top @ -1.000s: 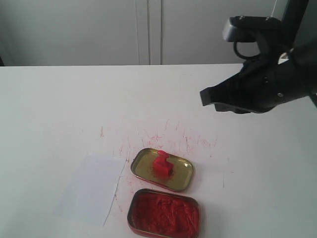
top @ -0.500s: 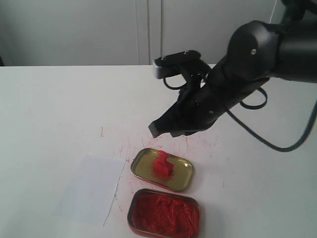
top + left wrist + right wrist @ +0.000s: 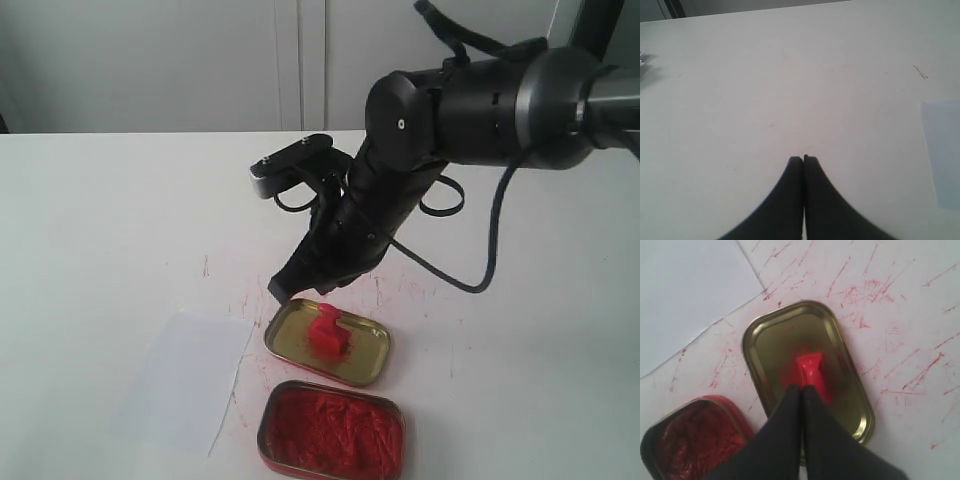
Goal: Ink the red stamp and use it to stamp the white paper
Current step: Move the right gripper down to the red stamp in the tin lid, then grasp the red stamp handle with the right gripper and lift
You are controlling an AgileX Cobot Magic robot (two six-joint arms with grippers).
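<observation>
The red stamp (image 3: pixel 328 334) (image 3: pixel 811 371) stands in the gold-coloured tin lid (image 3: pixel 292 339) (image 3: pixel 757 342). My right gripper (image 3: pixel 282 289) (image 3: pixel 802 388) hangs just above and behind the lid, jaws shut with nothing between them. In the right wrist view its tips overlap the stamp's near end. The white paper (image 3: pixel 186 378) (image 3: pixel 690 295) lies flat to the left of the lid. The red tin of ink paste (image 3: pixel 332 431) (image 3: pixel 692 439) sits open in front of the lid. My left gripper (image 3: pixel 803 159) is shut over bare table, with the paper's edge (image 3: pixel 942 150) off to one side.
Red scratch marks (image 3: pixel 330 270) (image 3: pixel 875 295) cover the white table (image 3: pixel 100 220) around and behind the lid. The right arm's black body and cable (image 3: pixel 450 130) arch over the table's middle. A grey wall (image 3: pixel 200 60) runs behind the table.
The right arm has swung in from the far right and come down leftward, bringing its shut gripper over the gold lid and the stamp. The stamp, tins and paper have not moved.
</observation>
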